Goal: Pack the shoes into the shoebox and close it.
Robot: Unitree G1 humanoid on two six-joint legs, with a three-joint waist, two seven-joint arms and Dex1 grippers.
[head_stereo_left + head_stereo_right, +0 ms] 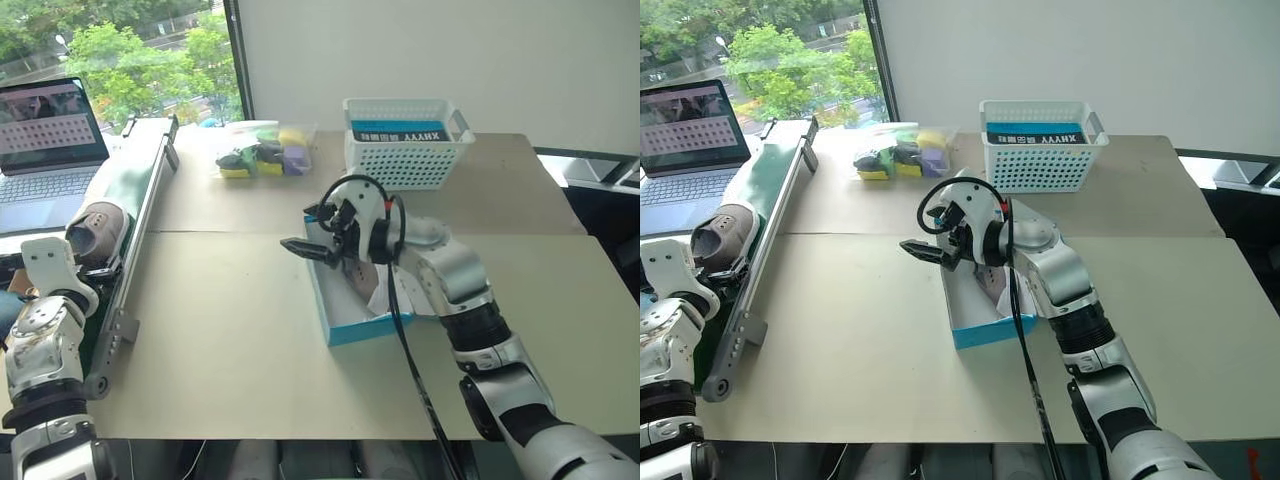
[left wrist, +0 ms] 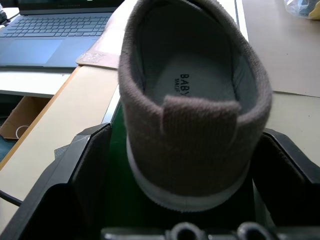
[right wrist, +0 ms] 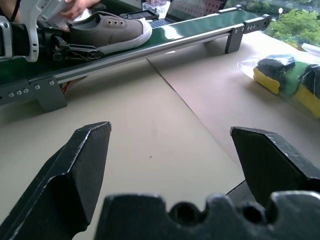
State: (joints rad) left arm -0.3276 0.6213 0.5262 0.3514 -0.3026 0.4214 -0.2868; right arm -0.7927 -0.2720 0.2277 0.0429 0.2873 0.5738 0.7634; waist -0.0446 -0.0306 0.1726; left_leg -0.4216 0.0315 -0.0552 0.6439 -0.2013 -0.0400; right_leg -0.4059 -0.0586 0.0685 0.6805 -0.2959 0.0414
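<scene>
Straddling the heel of a grey sneaker [image 2: 192,105] on the green conveyor [image 1: 140,190], the left gripper [image 2: 185,165] is not yet clenched. Right gripper [image 3: 175,165] is hovering released over the open blue shoebox [image 1: 350,325], apparently holding one shoe; packing is half done, lid unclosed.

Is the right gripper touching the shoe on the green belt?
Apart. The right wrist view shows the right gripper open over bare table, with the shoe far off on the belt.
</scene>
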